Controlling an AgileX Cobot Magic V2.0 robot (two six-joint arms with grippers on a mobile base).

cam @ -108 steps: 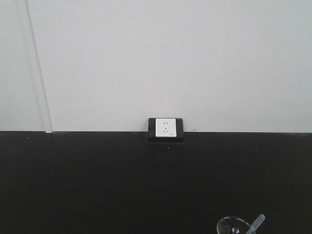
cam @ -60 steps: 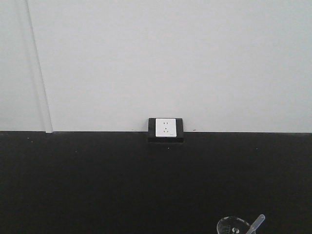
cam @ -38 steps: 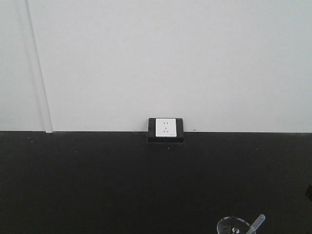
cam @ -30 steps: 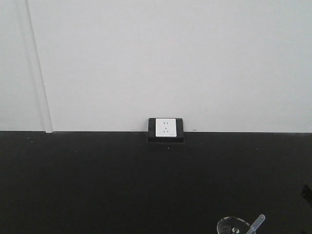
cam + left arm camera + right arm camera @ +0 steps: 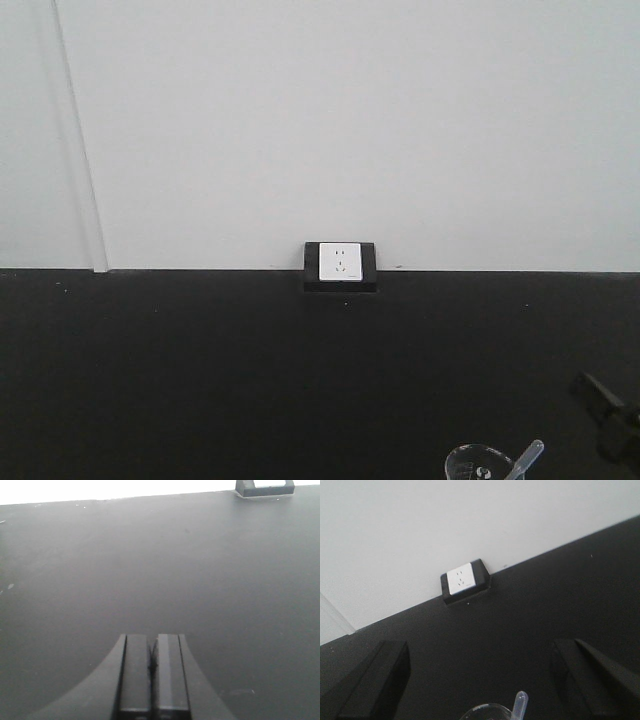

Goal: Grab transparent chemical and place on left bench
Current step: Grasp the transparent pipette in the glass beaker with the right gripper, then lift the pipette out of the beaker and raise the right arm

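The left gripper (image 5: 153, 641) is matte charcoal. It has two flat, rectangular fingers (image 5: 135, 675) with squared tips and a thin dark seam between them. Smooth curved shoulders flare out toward 7 and 5 o'clock of the left wrist view. The right gripper (image 5: 480, 650) has two matte black, wedge-shaped fingers (image 5: 375, 680) with sharp bevelled edges, at 8 and 4 o'clock of its own view. In the front view, a black, angular, blocky part of the right arm (image 5: 608, 412) shows at 4 o'clock.

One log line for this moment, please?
right gripper open near slim translucent plastic pipette in clear glass beaker | left gripper shut, empty | pipette ungrasped
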